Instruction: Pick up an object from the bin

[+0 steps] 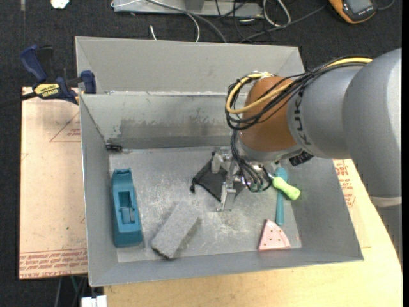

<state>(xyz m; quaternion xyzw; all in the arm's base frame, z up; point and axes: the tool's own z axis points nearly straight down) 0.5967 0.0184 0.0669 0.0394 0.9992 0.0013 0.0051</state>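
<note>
Grey arm reaches in from the right, tool pointing down beside a black piece, apart or together unclear.

The arm is a fat, rounded tube of pale grey at the right of the frame, with black lettering across its end. An orange cover wraps the wrist near the centre. Yellow and black cables loop over it. Below it, the gripper is bare silvery metal with thin wires.
</note>
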